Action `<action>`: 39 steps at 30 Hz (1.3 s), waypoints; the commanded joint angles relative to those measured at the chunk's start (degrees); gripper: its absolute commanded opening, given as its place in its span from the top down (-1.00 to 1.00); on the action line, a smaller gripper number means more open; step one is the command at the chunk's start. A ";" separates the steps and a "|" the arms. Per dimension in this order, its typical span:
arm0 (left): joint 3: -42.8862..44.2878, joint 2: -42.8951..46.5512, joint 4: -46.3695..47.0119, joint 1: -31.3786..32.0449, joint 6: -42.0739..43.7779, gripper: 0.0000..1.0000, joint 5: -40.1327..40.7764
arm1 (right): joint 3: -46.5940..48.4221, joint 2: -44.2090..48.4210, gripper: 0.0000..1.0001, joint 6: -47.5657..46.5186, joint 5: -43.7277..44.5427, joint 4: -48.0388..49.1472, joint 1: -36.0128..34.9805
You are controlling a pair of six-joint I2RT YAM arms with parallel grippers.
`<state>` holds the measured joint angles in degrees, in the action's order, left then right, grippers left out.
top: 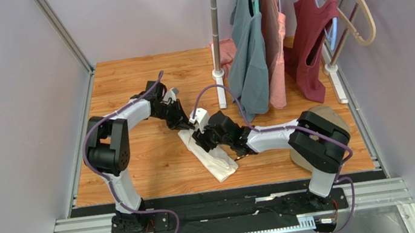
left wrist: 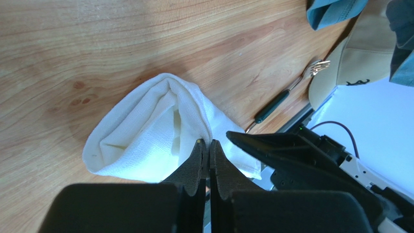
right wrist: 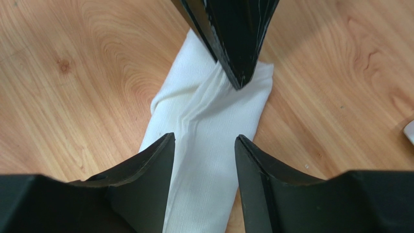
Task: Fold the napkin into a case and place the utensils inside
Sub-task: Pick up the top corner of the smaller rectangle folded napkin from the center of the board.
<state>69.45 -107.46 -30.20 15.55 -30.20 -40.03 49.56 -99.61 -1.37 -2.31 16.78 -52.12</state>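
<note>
Left hand (left wrist: 206, 144): shut tight, the two black fingers pressed together. They pinch a raised fold of the white woven cloth napkin (right wrist: 204, 121). In the right wrist view, the cloth pulls into creases that run up to the fingertips.
Right hand (right wrist: 204, 145): part open and holding nothing, with one black finger on each side of the napkin band. I cannot tell whether the tips touch the cloth.
Napkin: folded into a long narrow band that lies slanted on the light brown wooden bench (right wrist: 73, 73), between the two arms. In the left wrist view, the end is rounded and its layers stand a little open, like a pocket.
Fork: a slim fork with a dark green handle and a gold head (left wrist: 279, 103) lies on the bench beside the napkin, not touching it and outside the folds.
Cap: a beige cloth cap (left wrist: 354, 58) sits just beside the head of the fork.
</note>
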 commanded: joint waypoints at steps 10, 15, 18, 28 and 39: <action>-3.18 1.82 4.79 -2.01 -4.61 1.00 -5.14 | -10.88 -3.83 0.29 -6.70 8.46 40.03 -4.39; -3.35 1.02 6.02 -2.19 -6.10 1.00 -7.78 | -13.26 -8.40 0.21 -9.01 8.20 52.21 -4.84; -3.62 1.02 6.11 -2.19 -6.28 1.00 -8.57 | -13.26 -9.19 0.17 -9.00 9.77 54.94 -5.54; -3.71 1.20 5.76 -2.19 -6.54 1.00 -9.72 | -10.89 -12.97 0.14 -11.55 14.34 56.43 -6.07; -4.06 1.64 5.85 -2.19 -6.81 1.00 -9.89 | -10.10 -12.80 0.46 -12.17 13.82 53.72 -6.06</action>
<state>65.89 -107.46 -25.41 13.67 -36.32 -48.05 37.65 -112.42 -12.32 10.61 67.09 -57.76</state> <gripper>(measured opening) 0.017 0.294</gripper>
